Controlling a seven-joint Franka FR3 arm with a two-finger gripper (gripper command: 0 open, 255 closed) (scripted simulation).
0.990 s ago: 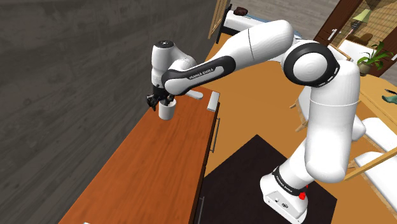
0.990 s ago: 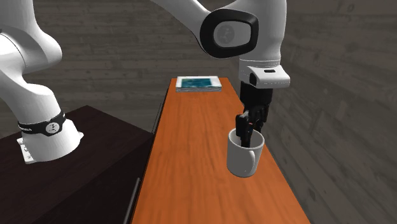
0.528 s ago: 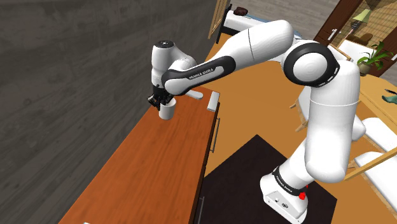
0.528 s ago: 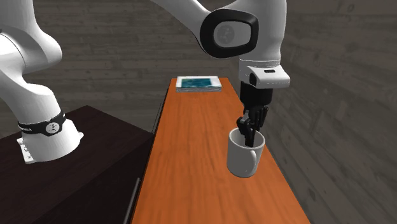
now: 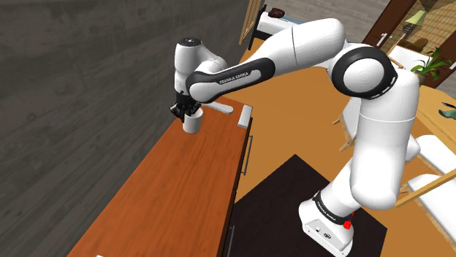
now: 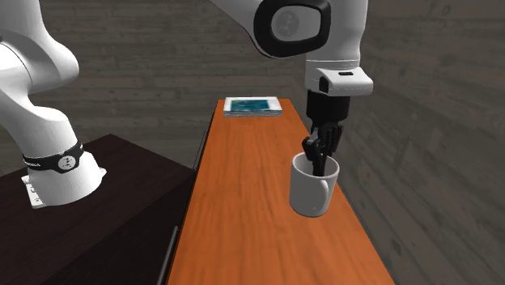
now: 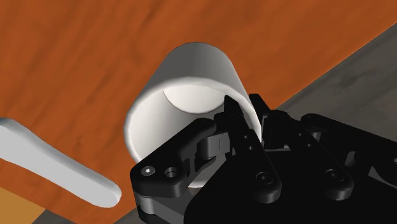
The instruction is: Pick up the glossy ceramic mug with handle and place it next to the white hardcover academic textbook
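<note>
White plain mug [image 6: 311, 193], rim clasped in black end effector [image 6: 319, 159]

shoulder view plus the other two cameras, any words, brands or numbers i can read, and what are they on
"FRANKA EMIKA": white letters along the dark forearm, in the shoulder view.
Small white lettering on the black band round the foot of the arm: too small to read.
Book: blue-green printed cover, no words that can be read.
Mug: plain white, no text.

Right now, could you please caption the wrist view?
Pincer clasps white mug by its rim over the orange counter.
</note>
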